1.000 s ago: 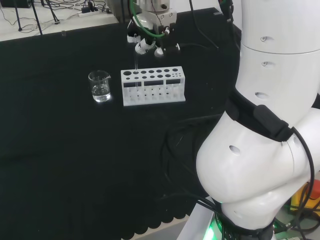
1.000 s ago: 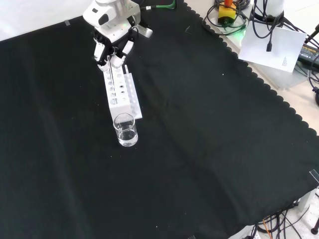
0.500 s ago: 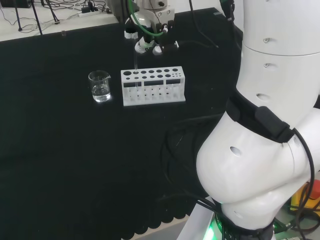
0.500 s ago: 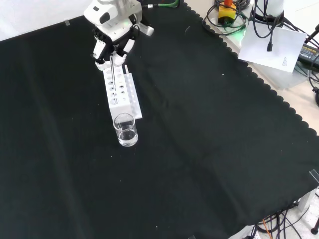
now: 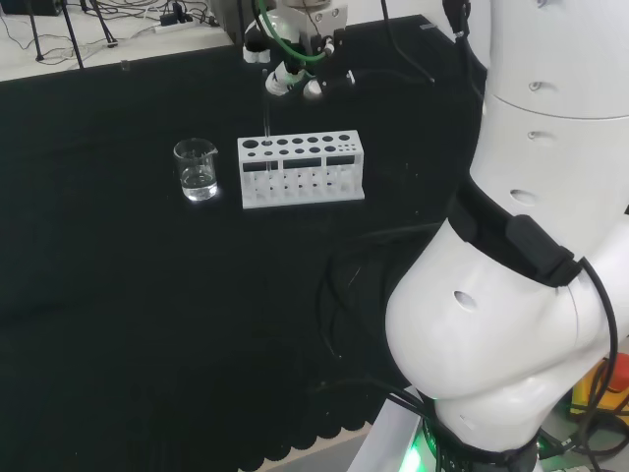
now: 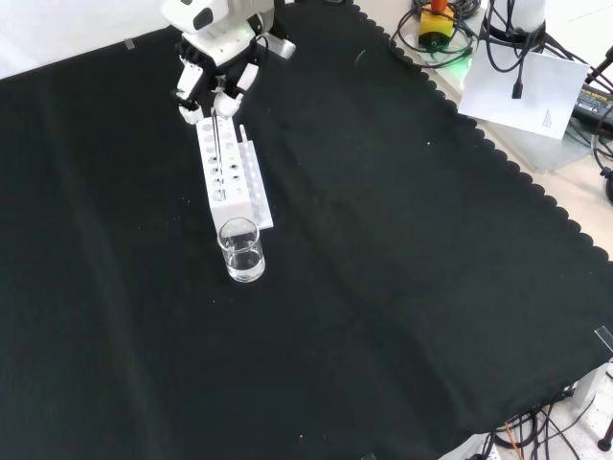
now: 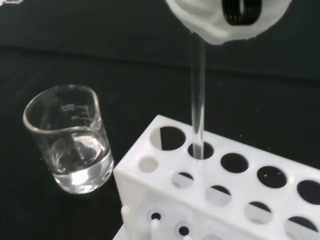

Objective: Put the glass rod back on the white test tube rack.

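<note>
The surface [image 6: 402, 249] is a bench under black cloth with a scalloped edge; past that edge, in the front view, lie cables and a sheet of paper, and in the head view a pale floor with more cables runs behind the cloth. The white rack [image 5: 301, 168] stands below the fingers [image 6: 226, 100], with a beaker [image 5: 197, 169] holding a little clear liquid just beside its end. The hand [image 5: 290, 77] hangs above the rack, its fingers wide open at the top of the glass rod [image 7: 198, 95]; the rod stands upright beneath them, its lower end already inside a hole near the rack's beaker end. I judge the task nearly done; what is left is to lift clear.
</note>
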Available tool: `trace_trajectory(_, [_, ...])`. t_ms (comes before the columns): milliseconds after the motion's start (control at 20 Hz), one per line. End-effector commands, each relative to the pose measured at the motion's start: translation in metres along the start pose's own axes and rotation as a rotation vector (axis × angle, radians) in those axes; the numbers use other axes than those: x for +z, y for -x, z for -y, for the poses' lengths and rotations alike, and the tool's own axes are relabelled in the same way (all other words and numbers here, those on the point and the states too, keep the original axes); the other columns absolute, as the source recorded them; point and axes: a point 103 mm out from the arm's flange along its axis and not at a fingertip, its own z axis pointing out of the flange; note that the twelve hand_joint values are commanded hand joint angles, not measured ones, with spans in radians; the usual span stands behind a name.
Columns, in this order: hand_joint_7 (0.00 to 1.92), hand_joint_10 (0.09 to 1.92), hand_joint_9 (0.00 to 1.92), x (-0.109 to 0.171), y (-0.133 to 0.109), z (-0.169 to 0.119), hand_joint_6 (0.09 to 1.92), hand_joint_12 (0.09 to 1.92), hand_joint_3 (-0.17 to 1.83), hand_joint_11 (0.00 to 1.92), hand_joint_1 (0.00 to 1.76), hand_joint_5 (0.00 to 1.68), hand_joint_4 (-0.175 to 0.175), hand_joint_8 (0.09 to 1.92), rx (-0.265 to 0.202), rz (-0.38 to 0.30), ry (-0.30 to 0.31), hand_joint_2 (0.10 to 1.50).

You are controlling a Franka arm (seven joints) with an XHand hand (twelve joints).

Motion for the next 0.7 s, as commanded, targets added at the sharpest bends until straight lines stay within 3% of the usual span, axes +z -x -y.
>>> trace_trajectory(50, [0.41,0.86,1.62,-0.021,0.004,0.014,0.67,0.93,-0.17,1.80,1.48,0.29,-0.175,0.85,0.044,0.019,0.010,0.88])
trace_trajectory(700, [0.40,0.85,1.61,-0.060,-0.010,0.036,0.65,0.92,-0.17,1.79,1.47,0.30,-0.175,0.85,0.046,0.038,0.054,0.87])
